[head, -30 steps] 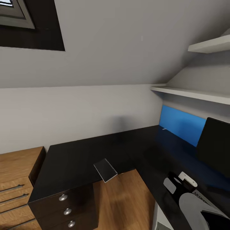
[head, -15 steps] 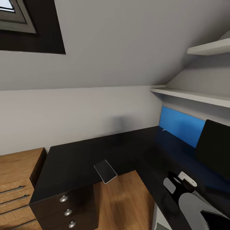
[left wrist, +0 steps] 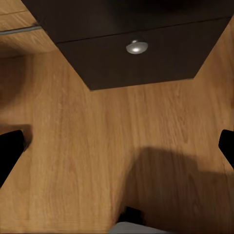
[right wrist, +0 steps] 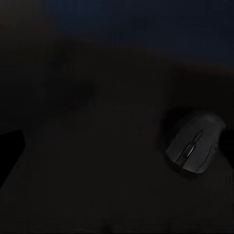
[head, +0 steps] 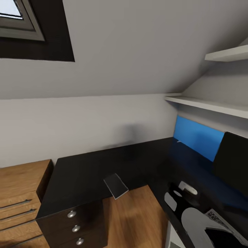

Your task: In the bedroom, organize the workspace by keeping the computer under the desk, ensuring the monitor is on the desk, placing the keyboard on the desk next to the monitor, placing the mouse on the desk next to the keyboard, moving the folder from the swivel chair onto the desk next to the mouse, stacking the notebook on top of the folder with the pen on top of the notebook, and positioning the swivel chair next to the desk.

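Note:
The glossy black desk (head: 89,168) wraps around a corner, with its drawer unit (head: 74,224) at the near left. A small dark-grey notebook (head: 116,185) lies at the desk's inner edge. At the far right stands the black monitor (head: 234,162). A short pale pen (head: 178,140) lies by the blue wall panel. My right gripper (head: 179,193) hangs open over the desk in front of the monitor, and the black mouse (right wrist: 195,141) rests on the desk just ahead of it. My left gripper (left wrist: 117,146) is open over the wood floor, facing the drawer unit (left wrist: 141,58).
A light-wood drawer chest (head: 20,186) stands left of the desk. Pale shelves (head: 206,103) run along the right wall above a blue panel (head: 198,136). The ceiling slopes down, with a window (head: 17,17) at the upper left. Wood floor (head: 134,217) lies inside the desk's corner.
The head camera has shifted a little, moving the whole picture right and down. My right arm has moved left over the desk, away from the monitor.

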Tool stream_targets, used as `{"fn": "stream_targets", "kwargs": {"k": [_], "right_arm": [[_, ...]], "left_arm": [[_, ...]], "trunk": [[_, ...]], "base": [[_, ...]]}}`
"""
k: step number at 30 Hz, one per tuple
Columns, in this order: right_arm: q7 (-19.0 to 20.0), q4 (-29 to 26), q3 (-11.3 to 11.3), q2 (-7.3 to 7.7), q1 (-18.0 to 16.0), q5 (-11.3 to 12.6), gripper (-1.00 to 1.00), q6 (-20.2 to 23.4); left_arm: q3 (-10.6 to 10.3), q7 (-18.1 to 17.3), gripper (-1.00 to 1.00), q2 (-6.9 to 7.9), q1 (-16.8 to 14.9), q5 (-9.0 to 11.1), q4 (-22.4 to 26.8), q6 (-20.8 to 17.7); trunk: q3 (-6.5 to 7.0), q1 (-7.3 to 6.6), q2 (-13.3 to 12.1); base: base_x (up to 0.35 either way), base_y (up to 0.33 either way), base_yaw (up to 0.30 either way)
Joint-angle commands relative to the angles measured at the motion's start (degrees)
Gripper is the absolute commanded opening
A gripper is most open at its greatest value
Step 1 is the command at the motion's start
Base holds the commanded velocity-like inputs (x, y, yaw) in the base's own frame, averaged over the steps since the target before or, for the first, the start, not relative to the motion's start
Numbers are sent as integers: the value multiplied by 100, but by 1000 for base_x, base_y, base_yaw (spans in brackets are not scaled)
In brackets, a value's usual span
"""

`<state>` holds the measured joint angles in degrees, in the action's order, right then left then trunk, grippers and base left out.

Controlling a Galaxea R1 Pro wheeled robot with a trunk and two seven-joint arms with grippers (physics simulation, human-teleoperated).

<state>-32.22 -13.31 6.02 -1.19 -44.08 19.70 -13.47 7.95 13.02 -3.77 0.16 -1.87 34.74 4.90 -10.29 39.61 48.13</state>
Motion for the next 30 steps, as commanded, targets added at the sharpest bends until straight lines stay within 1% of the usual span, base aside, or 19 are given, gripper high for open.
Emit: {"fn": "stream_targets", "kwargs": {"k": [1, 7, 8, 14, 17, 18, 23, 25, 30], "right_arm": [[-1, 0, 13, -51, -4, -22, 100, -32], [-30, 5, -38, -330, 2, -315, 100, -34], [-37, 4, -45, -419, 6, -454, 100, -34], [-30, 48, -54, -664, 20, -948, 100, -46], [-21, 111, -59, -808, 31, -1152, 100, -57], [-22, 300, -69, -880, 48, -1363, 100, -101], [36, 588, -79, -880, 55, -1441, 100, -138], [71, 521, -140, -880, 121, -1374, 100, -72], [79, 361, -292, -880, 283, -1208, 100, 88]], "left_arm": [[24, 2, 100, -7, 1, -18, 0, 9], [29, 10, 100, -8, 1, -17, -28, 11], [28, 10, 100, -8, 1, -17, -36, 11], [24, 8, 100, -1, 1, -15, -103, 11], [23, 8, 100, 3, 1, -15, -169, 11], [23, 7, 100, 8, 1, -10, -222, 11], [22, 3, 100, 15, 1, -8, -241, 11], [28, -35, 100, -14, 1, -15, -261, 34], [28, -34, 100, -19, 1, -15, -260, 35]], "trunk": [[11, -21, -36], [119, -153, -277], [137, -175, -317], [245, -307, -557], [299, -373, -678], [317, -395, -718], [406, -505, -918], [406, -504, -917], [406, -504, -917]], "base": [[0, 0, 215], [0, 0, 246], [0, 0, 267], [0, 0, 273], [0, 0, 278], [0, 0, 158], [0, 0, 77], [0, 0, 0], [0, 0, 0]]}}
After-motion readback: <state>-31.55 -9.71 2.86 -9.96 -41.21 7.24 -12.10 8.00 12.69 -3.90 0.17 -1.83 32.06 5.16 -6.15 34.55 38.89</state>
